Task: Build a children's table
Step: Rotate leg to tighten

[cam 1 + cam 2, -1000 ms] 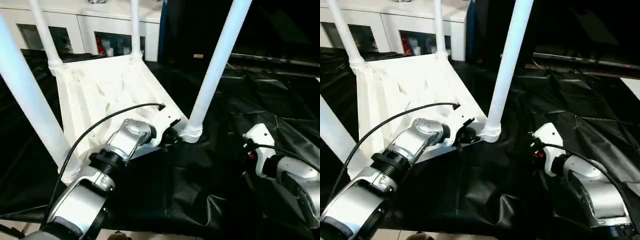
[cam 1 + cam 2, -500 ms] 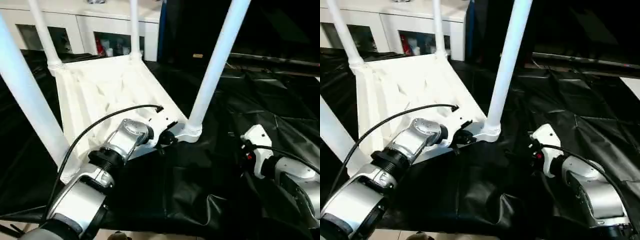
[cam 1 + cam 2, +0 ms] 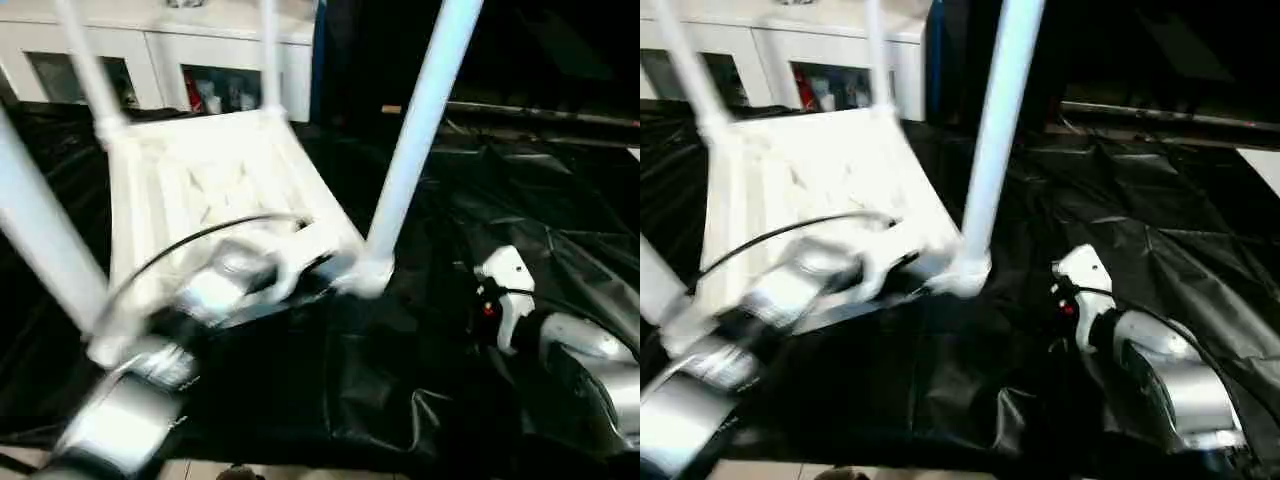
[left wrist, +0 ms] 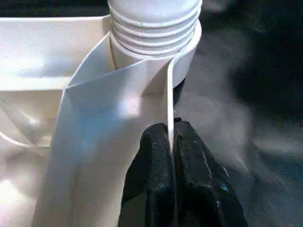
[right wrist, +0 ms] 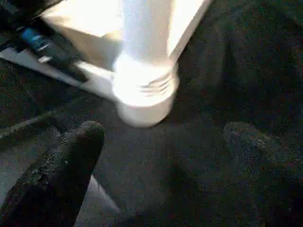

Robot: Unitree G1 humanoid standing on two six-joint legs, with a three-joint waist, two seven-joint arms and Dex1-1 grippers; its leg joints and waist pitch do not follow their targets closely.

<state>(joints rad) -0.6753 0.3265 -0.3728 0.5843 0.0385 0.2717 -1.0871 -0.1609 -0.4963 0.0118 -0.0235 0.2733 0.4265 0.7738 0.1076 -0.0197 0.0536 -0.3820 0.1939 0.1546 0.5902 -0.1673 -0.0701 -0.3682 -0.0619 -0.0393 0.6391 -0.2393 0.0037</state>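
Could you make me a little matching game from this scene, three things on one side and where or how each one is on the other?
Things:
1. left end effector
2. right end effector
3. tabletop

States:
A. upside down on the black cloth, legs pointing up
B. fingers wide apart, holding nothing
C. pinched shut on the tabletop's thin rim beside a leg socket

Pairs: 1-C, 2-B, 3-A

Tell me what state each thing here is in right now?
Tabletop: upside down, ribbed underside up.
Near leg: standing in its corner socket.
Left end effector: shut on the tabletop's thin rim.
Right end effector: open, holding nothing, near the socket.
Black cloth: wrinkled.
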